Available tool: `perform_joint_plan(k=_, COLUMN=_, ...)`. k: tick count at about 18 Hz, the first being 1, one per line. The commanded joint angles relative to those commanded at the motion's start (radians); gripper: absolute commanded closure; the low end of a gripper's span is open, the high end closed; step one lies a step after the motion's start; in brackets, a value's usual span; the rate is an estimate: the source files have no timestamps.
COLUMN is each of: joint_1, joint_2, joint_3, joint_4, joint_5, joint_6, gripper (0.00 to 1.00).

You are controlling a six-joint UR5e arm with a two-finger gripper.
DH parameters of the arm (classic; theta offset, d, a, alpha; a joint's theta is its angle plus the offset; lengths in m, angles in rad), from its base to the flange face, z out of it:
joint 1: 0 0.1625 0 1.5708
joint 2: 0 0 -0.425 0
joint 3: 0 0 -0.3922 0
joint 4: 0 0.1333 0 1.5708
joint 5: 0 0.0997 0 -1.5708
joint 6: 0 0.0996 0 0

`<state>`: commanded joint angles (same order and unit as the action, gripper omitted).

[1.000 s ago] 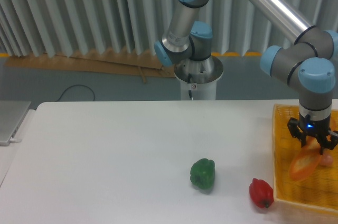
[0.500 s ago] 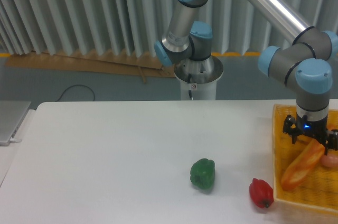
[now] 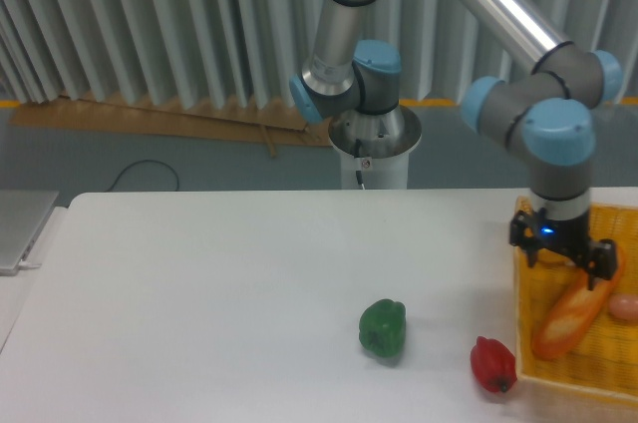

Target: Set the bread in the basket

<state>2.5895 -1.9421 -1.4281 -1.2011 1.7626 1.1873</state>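
Observation:
The bread (image 3: pixel 569 320), a golden-orange baguette, lies slanted inside the yellow mesh basket (image 3: pixel 528 368) at the table's right edge. My gripper (image 3: pixel 563 268) hangs just above the bread's upper end with its dark fingers spread and nothing between them. The bread rests free on the basket floor, its lower end near the basket's left wall.
A green pepper (image 3: pixel 383 328) sits on the white table left of the basket, and a red pepper (image 3: pixel 492 364) lies right against the basket's front left corner. A small pinkish object (image 3: pixel 625 307) shows inside the basket at the right edge. A grey device (image 3: pixel 18 230) lies at the far left.
The gripper let go of the bread, which dropped to lie in the basket. The gripper then rose and shifted left, away from it.

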Motion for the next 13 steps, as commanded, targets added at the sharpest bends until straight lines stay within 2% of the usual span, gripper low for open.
perform_joint_plan(k=4, joint_1=-0.070, joint_2=0.011, joint_3=-0.003, joint_4=0.002, joint_5=-0.040, joint_6=-0.003, gripper=0.00)
perform_joint_plan(k=7, joint_1=-0.088, joint_2=0.018, joint_3=-0.005, joint_4=0.002, joint_5=-0.063, joint_6=0.011, gripper=0.00)
perform_joint_plan(k=10, joint_1=-0.091, joint_2=0.025, joint_3=-0.026, joint_4=-0.014, joint_5=-0.071, joint_6=0.151, gripper=0.00)
perform_joint_plan(k=13, joint_1=-0.100, joint_2=0.054, joint_3=-0.057, joint_4=-0.031, joint_5=-0.197, joint_6=0.273, gripper=0.00)
